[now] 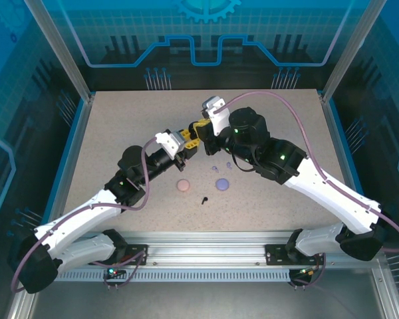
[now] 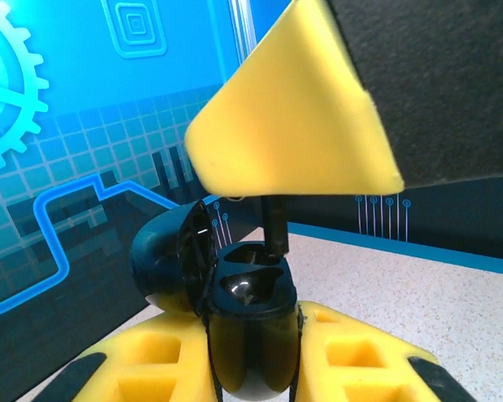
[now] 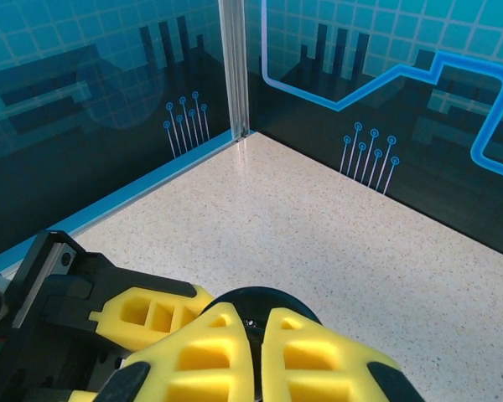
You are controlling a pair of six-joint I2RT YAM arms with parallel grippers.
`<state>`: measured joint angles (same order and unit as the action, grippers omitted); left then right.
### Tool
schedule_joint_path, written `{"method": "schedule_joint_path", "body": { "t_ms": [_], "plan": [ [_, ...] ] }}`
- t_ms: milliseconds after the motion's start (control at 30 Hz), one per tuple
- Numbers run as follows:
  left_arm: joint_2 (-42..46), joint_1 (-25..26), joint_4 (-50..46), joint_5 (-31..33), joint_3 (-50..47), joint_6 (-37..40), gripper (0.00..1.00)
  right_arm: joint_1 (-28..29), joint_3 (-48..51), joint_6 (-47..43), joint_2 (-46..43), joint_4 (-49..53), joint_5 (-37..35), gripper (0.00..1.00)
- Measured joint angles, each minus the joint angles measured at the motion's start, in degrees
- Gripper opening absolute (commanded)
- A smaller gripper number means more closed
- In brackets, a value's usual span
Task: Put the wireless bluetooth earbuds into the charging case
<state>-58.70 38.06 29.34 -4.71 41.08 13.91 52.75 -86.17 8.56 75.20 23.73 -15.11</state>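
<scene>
From above, your left gripper and right gripper meet tip to tip over the middle of the table. Nearer the front edge a pink case and a lavender case sit side by side, apart. A loose black earbud lies just in front of the gap between them, and two lavender earbuds lie just behind the lavender case. In the left wrist view, your left fingers are clamped on a black case, its lid swung open to the left. The held earbud shows as a black stem under the right finger, reaching down into the case. In the right wrist view, your right fingers are pressed together directly over the black case.
</scene>
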Motion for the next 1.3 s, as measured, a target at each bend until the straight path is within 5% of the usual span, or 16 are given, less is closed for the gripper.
{"method": "schedule_joint_path", "body": {
  "t_ms": [1133,1300],
  "plan": [
    [-1.6,0.6,-2.1,0.2,0.9,0.0,0.00,-1.6,4.7,1.1,-0.8,-1.5,2.1,0.03],
    [-1.6,0.6,-2.1,0.3,0.9,0.0,0.00,-1.8,4.7,1.1,-0.4,-1.3,3.1,0.13]
  ]
}}
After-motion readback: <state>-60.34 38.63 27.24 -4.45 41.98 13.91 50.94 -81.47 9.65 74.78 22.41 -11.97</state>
